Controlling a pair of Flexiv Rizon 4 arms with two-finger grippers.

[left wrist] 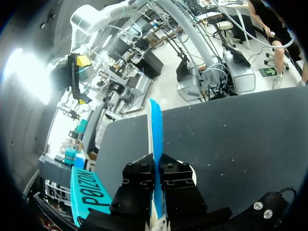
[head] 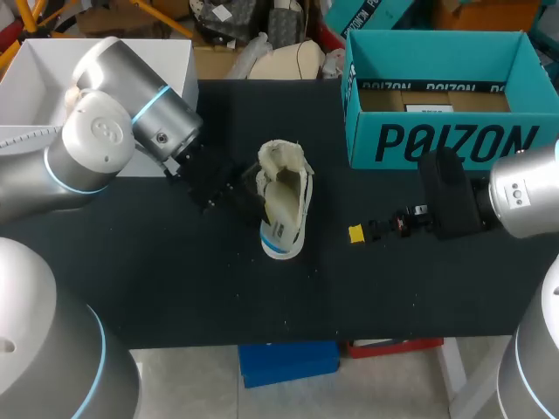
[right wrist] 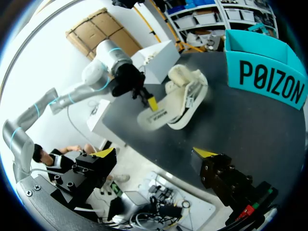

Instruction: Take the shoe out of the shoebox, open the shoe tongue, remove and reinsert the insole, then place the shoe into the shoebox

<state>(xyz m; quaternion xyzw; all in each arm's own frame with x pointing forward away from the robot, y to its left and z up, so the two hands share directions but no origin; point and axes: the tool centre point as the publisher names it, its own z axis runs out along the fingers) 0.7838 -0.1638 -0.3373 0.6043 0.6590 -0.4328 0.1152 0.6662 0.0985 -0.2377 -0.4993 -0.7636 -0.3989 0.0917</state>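
Head, left wrist and right wrist views of a two-arm rig at a black table [head: 175, 288]. The shoe [head: 293, 170], cream-coloured, is standing upright near the middle of the table, outside the teal shoebox [head: 454, 140], which is standing open at the far right corner. The left gripper [head: 244, 190] is reaching in just beside the shoe and is pinching the insole [right wrist: 151, 120]; in the left wrist view the insole is showing edge-on as a thin blue-and-white strip [left wrist: 155, 130] with a black finger pressing on each face. Seen from the right wrist, the insole is sitting against the shoe's near side, but whether it is touching the table cannot be told. The right gripper [right wrist: 154, 152] is hovering over the table between the shoe and the right edge, well apart from both shoe and shoebox, its jaws spread wide and holding nothing. A white box [head: 179, 61] is resting at the far left corner, behind the left arm
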